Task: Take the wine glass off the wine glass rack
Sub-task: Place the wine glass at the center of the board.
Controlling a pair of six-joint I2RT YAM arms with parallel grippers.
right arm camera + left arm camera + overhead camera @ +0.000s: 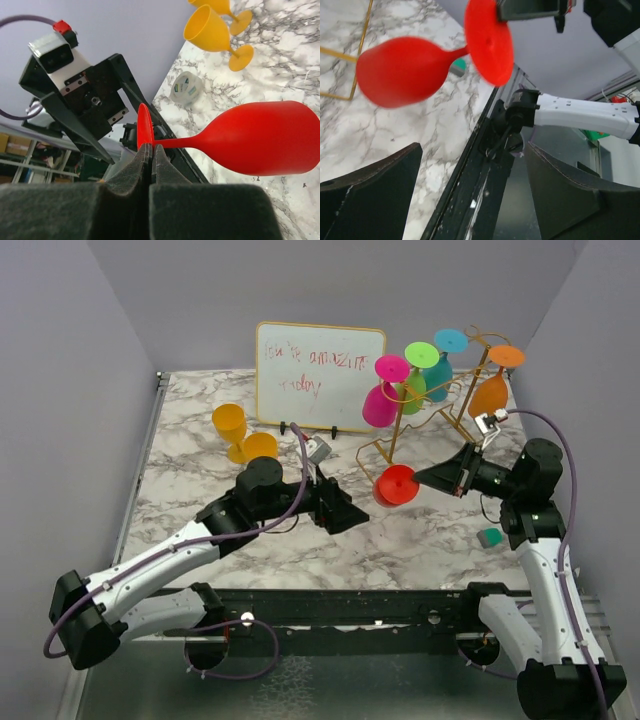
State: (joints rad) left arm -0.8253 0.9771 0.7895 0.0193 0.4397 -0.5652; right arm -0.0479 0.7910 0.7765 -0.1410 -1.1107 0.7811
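Observation:
The red wine glass (397, 485) hangs upside down in the air, just in front of the near corner of the gold wire wine glass rack (455, 418). My right gripper (151, 146) is shut on the rim of its round foot. Its bowl (270, 137) points down at the marble table, and its foot (487, 42) faces up. My left gripper (472, 147) stands open a little short of the foot with nothing between its fingers. Magenta (380, 405), green (412, 390) and orange (490, 395) glasses, with a teal one, hang upside down on the rack.
Two yellow glasses (245, 435) stand at the back left by a white dry-erase board (320, 375). A roll of tape (186, 88) lies near the yellow glasses. A small green object (490, 537) sits by the right arm. Grey walls close in both sides.

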